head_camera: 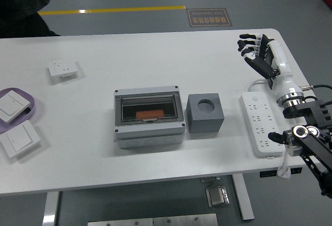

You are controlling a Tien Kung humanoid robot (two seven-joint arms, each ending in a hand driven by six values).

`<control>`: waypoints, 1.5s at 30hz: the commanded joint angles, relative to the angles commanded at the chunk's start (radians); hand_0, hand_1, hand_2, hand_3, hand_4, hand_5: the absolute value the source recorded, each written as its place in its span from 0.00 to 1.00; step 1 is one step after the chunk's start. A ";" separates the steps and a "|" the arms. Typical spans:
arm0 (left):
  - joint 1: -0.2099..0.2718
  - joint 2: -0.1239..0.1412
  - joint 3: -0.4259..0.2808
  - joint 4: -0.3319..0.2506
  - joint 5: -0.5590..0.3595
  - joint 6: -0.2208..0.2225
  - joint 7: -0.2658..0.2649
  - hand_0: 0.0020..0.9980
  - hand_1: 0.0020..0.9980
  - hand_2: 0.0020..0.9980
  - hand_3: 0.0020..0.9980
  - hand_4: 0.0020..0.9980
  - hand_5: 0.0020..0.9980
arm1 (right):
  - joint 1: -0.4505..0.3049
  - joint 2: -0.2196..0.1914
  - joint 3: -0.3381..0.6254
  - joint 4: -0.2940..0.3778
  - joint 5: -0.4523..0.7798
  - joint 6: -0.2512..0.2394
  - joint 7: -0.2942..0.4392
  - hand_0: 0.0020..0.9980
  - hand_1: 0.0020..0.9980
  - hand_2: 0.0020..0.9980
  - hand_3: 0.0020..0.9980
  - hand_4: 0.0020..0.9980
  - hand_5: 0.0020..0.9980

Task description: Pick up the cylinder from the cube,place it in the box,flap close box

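Note:
A grey box (149,116) with a clear flap lid lying shut sits mid-table; an orange cylinder (148,114) shows inside it through the lid. Just right of it stands the grey cube (205,113), its round top hole bare. My right hand (254,50), white with black fingers, hovers over the table's far right side, well away from box and cube, fingers half curled and holding nothing. My left arm is out of view.
A white power strip (260,123) lies under my right forearm at the right edge. At the left are a wall socket (63,69), a purple tray (27,115) holding a switch, and another switch (19,139). A person's dark clothing (21,0) shows at top left.

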 joint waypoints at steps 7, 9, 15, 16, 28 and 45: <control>0.008 0.026 0.045 -0.012 -0.025 0.000 0.002 0.64 0.63 0.57 0.65 0.72 0.29 | -0.015 0.046 0.003 -0.059 0.163 0.000 0.068 0.61 0.62 0.64 0.65 0.72 0.35; 0.014 0.025 0.057 -0.014 -0.037 -0.001 0.003 0.64 0.63 0.57 0.65 0.72 0.29 | -0.021 0.052 0.003 -0.067 0.188 0.000 0.071 0.61 0.62 0.64 0.65 0.72 0.35; 0.029 0.017 0.074 -0.013 -0.058 -0.002 0.003 0.64 0.63 0.57 0.65 0.72 0.29 | -0.047 0.058 0.039 -0.065 0.173 -0.005 0.068 0.63 0.63 0.65 0.66 0.73 0.35; 0.031 0.015 0.082 -0.010 -0.066 -0.002 0.003 0.64 0.63 0.57 0.65 0.72 0.29 | -0.052 0.058 0.049 -0.063 0.164 -0.006 0.067 0.63 0.63 0.65 0.66 0.73 0.35; 0.027 0.014 0.063 0.001 -0.045 -0.001 0.001 0.64 0.63 0.57 0.65 0.72 0.29 | -0.074 0.036 0.124 -0.037 0.117 -0.006 0.078 0.67 0.64 0.66 0.66 0.73 0.35; 0.013 -0.003 0.082 0.006 -0.054 -0.001 0.002 0.64 0.63 0.57 0.65 0.72 0.29 | -0.076 0.026 0.171 -0.039 0.121 -0.007 0.093 0.66 0.63 0.66 0.66 0.78 0.34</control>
